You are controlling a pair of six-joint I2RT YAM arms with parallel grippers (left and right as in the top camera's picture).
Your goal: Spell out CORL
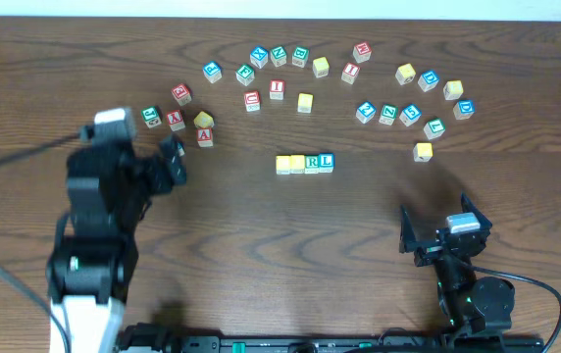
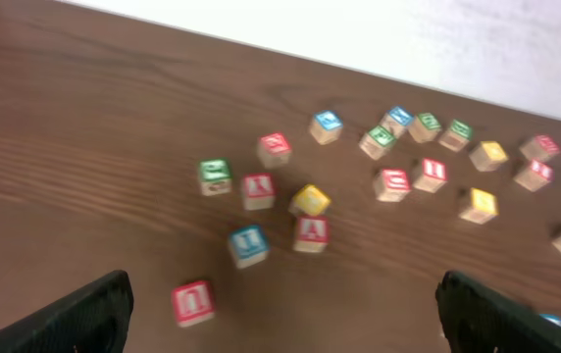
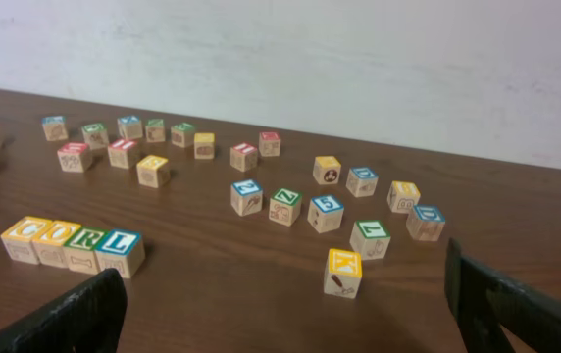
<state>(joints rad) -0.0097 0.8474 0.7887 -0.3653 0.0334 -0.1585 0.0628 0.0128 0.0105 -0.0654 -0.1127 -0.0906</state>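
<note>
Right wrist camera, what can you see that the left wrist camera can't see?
Only the right wrist view shows the readable letters of the CORL row, just ahead of the right fingers, and a lone yellow block. Only the left wrist view shows a red U block near the left fingers, with a blue block beside it. Both show the brown table and scattered blocks toward the wall.

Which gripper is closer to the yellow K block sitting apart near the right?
Right. The right gripper is just robot-side of the yellow K block; the left gripper is well left of the CORL row.
</note>
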